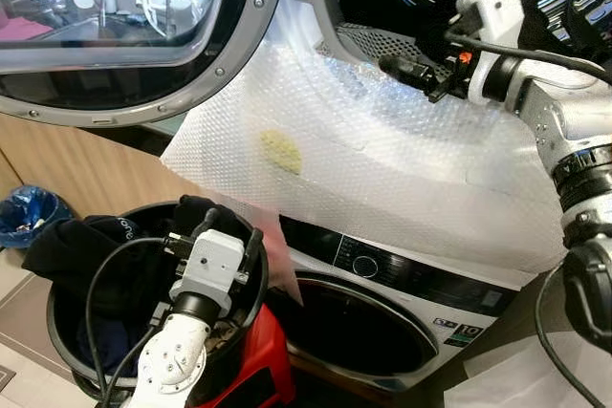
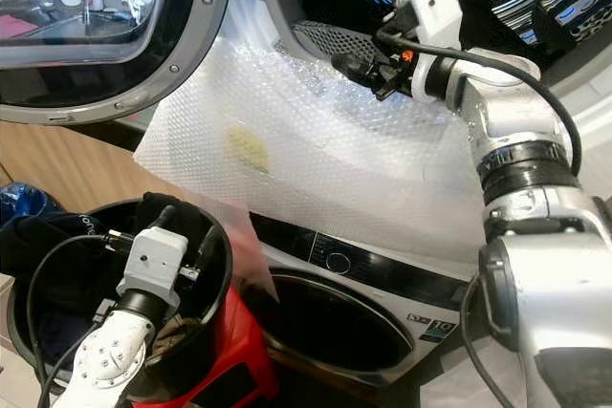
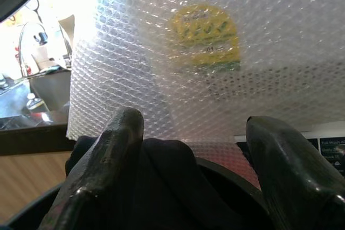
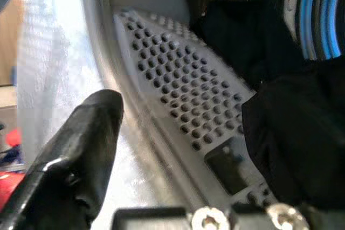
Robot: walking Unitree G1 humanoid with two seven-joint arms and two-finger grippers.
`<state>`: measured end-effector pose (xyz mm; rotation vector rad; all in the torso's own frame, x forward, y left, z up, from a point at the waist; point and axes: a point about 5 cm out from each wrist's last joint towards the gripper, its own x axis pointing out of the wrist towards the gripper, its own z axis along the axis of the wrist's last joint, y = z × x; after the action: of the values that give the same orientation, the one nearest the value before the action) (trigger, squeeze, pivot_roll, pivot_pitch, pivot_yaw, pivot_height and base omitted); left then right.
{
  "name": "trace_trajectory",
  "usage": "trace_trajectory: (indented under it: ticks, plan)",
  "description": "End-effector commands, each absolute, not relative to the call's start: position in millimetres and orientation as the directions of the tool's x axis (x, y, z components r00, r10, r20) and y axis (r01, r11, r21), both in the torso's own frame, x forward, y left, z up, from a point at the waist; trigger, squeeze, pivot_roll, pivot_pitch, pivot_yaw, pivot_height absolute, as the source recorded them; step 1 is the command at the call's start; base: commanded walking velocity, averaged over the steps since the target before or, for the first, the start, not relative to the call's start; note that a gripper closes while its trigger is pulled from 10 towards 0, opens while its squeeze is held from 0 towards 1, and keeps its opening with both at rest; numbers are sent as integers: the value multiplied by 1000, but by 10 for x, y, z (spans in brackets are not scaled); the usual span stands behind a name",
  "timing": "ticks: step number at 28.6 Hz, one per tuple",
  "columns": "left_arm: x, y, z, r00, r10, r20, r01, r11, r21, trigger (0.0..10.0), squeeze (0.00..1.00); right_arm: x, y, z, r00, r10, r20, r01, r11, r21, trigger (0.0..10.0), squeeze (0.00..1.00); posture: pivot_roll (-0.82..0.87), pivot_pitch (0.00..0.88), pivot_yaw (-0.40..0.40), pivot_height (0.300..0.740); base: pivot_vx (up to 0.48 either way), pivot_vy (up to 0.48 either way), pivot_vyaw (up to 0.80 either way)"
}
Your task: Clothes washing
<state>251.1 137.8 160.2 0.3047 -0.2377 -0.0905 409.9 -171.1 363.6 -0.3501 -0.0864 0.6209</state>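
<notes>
Left tool [image 1: 212,228] hangs spread over dark clothes [image 1: 67,246] in the black basket [image 1: 57,332], fingers not pinching them. Right tool [image 2: 356,66] sits at the upper drum's mouth [image 2: 325,40]; spread, its wrist view showing dark cloth [image 4: 291,149] beside one finger. Bubble wrap [image 1: 382,169] drapes the front below.

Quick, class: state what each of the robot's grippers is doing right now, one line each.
Left gripper: open, fingers spread over the dark clothes in the black basket.
Right gripper: open at the drum opening, holding nothing.
</notes>
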Motion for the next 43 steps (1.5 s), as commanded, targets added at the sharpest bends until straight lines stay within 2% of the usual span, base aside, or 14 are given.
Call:
trace_trajectory:
  ticks: [1,6,8,12,29,30,31,32,38,43]
  plan:
    - [2487,1384,1605,970,-112,215,40,948,316,10000,0,4099,-1712,3776,836,549,19,-508,785,-354,10000,0,102,114,-117,740,0,0,0]
    - [2483,1373,1600,971,-107,213,37,950,309,10000,0,4111,-1703,3871,858,506,89,-466,839,-280,10000,0,105,110,-118,740,0,0,0]
    - [2482,1365,1600,971,-107,212,37,951,308,10000,0,4124,-1730,3912,886,447,124,-414,882,-227,10000,0,105,107,-117,740,0,0,0]
    - [2481,1355,1593,972,-110,209,41,950,309,10000,0,4152,-1822,3893,938,324,122,-292,931,-220,10000,0,103,99,-114,740,0,0,0]
    - [2481,1354,1593,972,-109,208,41,950,309,10000,0,4158,-1818,3894,944,304,127,-273,938,-213,10000,0,103,99,-114,740,0,0,0]
    - [2484,1359,1585,975,-104,199,37,949,314,10000,0,4143,-2280,3785,984,-25,176,44,994,-101,10000,0,109,121,-102,740,0,0,0]
    - [2484,1359,1585,975,-104,199,37,949,314,10000,0,4143,-2280,3785,984,-25,176,44,994,-101,10000,0,109,121,-102,740,0,0,0]
    - [2485,1377,1589,976,-92,197,25,948,317,10000,0,4107,-2519,3689,960,-196,200,193,981,38,10000,0,109,120,-101,740,0,0,0]
    - [2491,1376,1606,976,-89,200,23,950,311,10000,0,4161,-2347,3598,978,-78,194,63,995,83,10000,0,111,123,-99,740,0,0,0]
    - [2491,1380,1607,976,-90,200,25,951,308,10000,0,4176,-2285,3589,978,-58,199,42,996,84,10000,0,102,120,-96,740,0,0,0]
